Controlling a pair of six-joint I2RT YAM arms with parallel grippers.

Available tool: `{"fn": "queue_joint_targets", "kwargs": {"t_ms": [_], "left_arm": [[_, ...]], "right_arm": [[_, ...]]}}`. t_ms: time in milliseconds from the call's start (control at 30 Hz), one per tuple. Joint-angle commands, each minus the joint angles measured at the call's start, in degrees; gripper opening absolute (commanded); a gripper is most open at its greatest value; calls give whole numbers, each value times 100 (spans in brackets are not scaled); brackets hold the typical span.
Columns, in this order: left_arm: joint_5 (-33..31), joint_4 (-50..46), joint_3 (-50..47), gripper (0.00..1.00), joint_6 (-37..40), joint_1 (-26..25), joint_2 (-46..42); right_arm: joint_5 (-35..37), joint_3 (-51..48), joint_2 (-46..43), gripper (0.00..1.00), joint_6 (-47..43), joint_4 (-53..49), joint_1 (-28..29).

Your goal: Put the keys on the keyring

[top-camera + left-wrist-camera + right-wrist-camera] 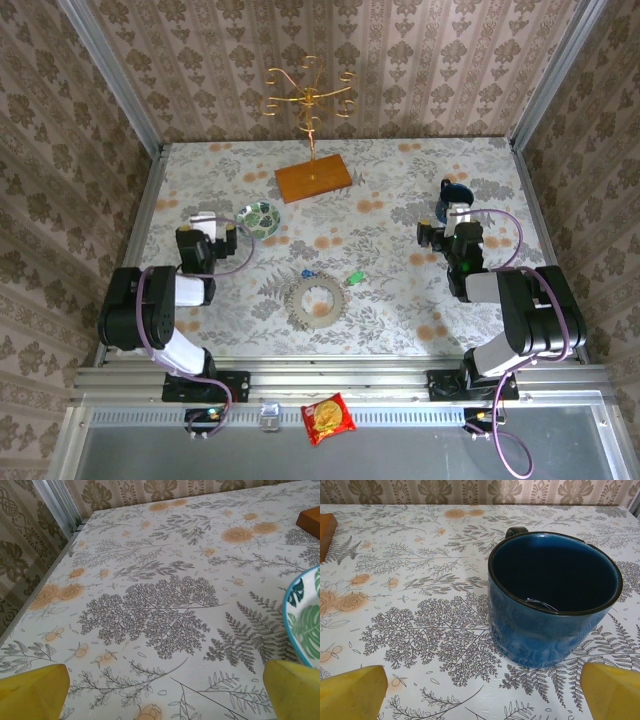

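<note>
The keyring (317, 300), a flat grey-brown ring with a toothed rim, lies on the patterned cloth at the near middle of the table. Just beyond it lie the keys: a blue-headed one (307, 273) and a green-headed one (354, 277), both loose on the cloth. My left gripper (208, 218) rests far to the left, open, its yellow fingertips (32, 692) wide apart over bare cloth. My right gripper (457, 212) sits far to the right, open, its fingertips (615, 692) spread before a blue mug (552, 600).
A green-white bowl (260, 217) stands right of my left gripper, its rim (292, 625) close to the right finger. A wooden base (313, 178) with a gold hanger (308, 95) stands at the back. Metal rails edge the table (60, 505). A snack packet (328, 418) lies below the front rail.
</note>
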Motion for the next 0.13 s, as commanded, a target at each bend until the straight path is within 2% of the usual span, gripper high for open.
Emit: {"fn": "queue_joint_targets", "kwargs": {"t_ms": [0,100], "left_arm": [[345,-145,151,100,-84,62,-30],[377,-97,116,100,-69,66,-51]], "right_arm": [[-54,74,34,100,118,3,-15],[-52,72,26,100,111,11,-15]]}}
